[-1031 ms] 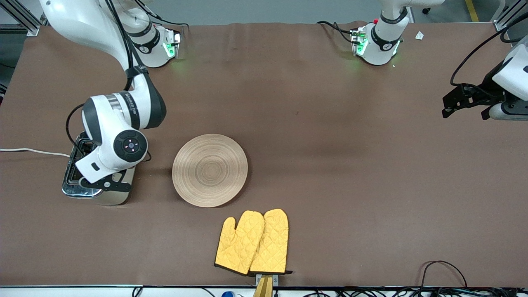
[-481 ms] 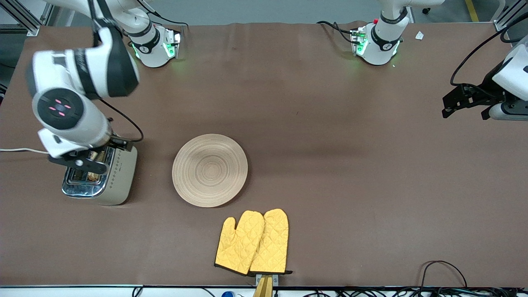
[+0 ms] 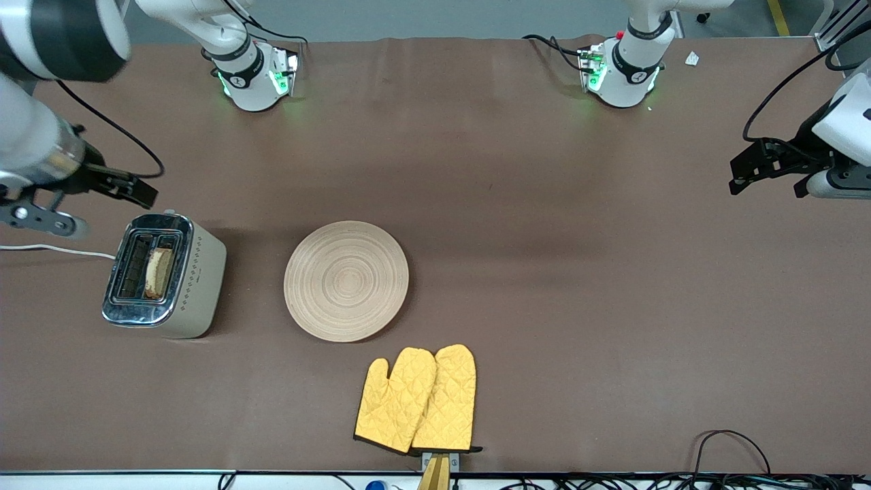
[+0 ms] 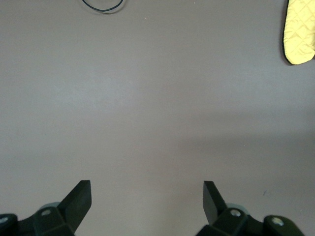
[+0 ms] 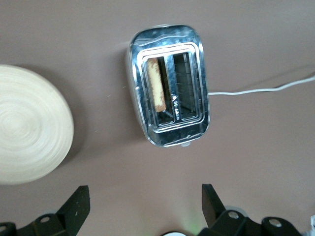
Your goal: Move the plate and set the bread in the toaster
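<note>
The right gripper hangs in the air over the table at the right arm's end, just past the toaster on the side toward the robots' bases, with its forearm raised steeply up and out of the front view's corner. Its two fingers stand spread wide with nothing between them, as the right wrist view shows, looking straight down on the toaster's chrome top. The bread stands upright in the toaster slot that lies closer to the plate. The plate lies flat on the table beside the toaster, apart from it, toward the left arm's end. A pair of yellow oven mitts lies nearer to the front camera than the plate. The left gripper waits over bare table at the left arm's end, its wrist held level, its fingers also spread wide and holding nothing.
</note>
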You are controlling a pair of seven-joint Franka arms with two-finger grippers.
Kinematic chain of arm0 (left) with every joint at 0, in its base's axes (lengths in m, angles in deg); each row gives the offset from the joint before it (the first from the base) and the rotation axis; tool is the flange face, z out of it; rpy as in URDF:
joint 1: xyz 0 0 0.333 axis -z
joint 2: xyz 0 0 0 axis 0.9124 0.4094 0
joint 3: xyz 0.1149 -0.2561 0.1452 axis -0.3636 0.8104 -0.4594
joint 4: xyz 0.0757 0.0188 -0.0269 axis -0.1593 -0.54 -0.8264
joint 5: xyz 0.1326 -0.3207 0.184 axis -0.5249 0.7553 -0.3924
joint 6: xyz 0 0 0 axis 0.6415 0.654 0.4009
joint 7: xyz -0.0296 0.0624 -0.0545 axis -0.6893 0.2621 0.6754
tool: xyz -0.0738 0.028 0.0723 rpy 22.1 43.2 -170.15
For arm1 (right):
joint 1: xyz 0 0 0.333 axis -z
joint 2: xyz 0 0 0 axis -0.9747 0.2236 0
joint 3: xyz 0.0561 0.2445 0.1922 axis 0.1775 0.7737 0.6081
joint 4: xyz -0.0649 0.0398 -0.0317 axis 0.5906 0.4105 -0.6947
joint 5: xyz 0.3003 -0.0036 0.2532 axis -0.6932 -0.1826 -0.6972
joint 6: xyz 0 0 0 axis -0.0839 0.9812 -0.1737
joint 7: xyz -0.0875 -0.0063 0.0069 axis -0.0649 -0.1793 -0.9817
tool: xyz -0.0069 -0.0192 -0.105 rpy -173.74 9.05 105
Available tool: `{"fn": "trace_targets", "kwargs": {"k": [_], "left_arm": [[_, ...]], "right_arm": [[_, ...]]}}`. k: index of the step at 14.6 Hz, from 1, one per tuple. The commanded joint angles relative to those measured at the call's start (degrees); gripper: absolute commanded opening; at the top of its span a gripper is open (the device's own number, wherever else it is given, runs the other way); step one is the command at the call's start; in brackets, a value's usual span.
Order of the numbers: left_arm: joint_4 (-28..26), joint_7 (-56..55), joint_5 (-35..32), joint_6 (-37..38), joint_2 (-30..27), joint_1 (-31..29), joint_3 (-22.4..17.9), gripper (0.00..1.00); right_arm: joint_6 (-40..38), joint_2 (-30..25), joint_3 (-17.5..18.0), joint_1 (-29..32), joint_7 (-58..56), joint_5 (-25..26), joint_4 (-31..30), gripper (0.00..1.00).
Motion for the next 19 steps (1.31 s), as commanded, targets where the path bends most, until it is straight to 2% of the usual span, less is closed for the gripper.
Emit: {"fn": "trace_targets", "kwargs": {"k": [1,4,8,19], "left_arm": [[0.32,-0.8,-1.32,0.19,-0.1,0.16,0.19,1.0],[0.32,-0.8,-1.32,0.19,-0.1,0.16,0.19,1.0],[0.32,-0.8,-1.32,0.19,-0.1,0.07,0.19,1.0],[2.17,-0.62,-1.32,0.1,1.4,-0.02,0.19,1.0]], "right_arm": [[1.37,-6.07,0.78,6.08,-8.52,-5.65,-5.55,1.0],[1.28,-7.05,0.6,9.33,-15.64,-8.01,-5.56,1.0],[0.66,-7.84,0.69,10.65,-21.35,-8.29,-5.56,1.0],[0.31,-7.75,0.69,10.04,-21.81,-7.5,-5.04,1.0]]}}
